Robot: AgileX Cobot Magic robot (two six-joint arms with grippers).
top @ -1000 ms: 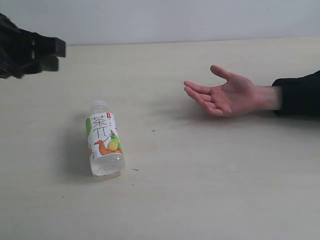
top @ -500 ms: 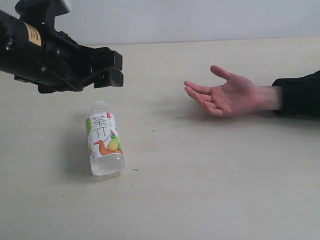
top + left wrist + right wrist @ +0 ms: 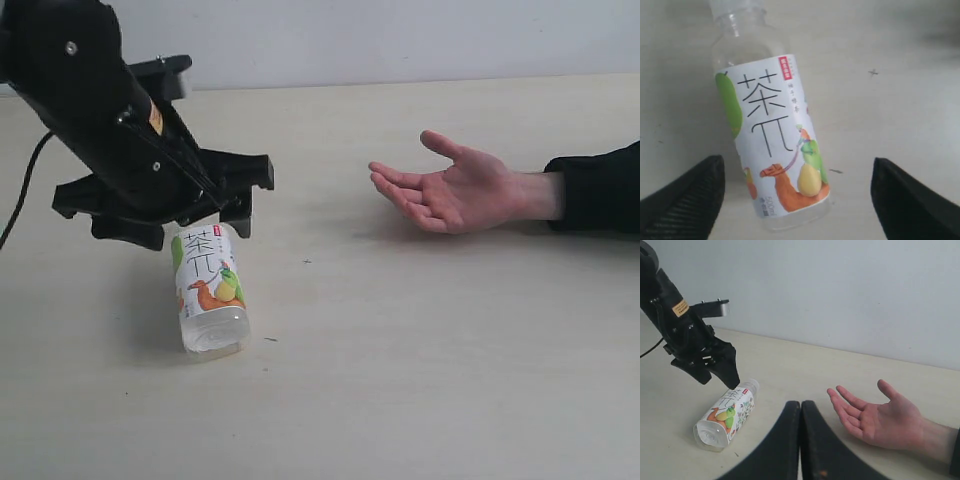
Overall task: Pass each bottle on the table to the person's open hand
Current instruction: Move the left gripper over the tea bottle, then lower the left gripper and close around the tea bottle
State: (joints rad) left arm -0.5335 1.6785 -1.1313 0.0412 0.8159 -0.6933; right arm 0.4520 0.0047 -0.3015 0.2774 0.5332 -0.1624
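One at a time, as asked; found a single tea bottle [image 3: 208, 290] lying on its side on the pale table [image 3: 420, 390], white label [image 3: 772, 145] with an orange camel turned upward. Saw the left gripper [image 3: 186, 228] just above the bottle's cap end, spread wide and empty. In the wrist view, saw one black finger [image 3: 685, 205] on each side of the bottle, touching nothing. Saw the right gripper [image 3: 800, 440] well apart from the bottle, pressed together on nothing. Saw the person's open hand [image 3: 455, 195] also well apart from the bottle, on the robot's right of it, palm up and low over the table.

Judged the step in hand as the reach down for the grasp. Needed to lower straight, far enough to flank the bottle at the label with both fingers, not at the narrow neck. Needed to keep the closing line square across the bottle, to prevent rolling under an uneven touch. Advised a gentle squeeze, to avoid denting the thin clear plastic, and a lift only after a firm hold.
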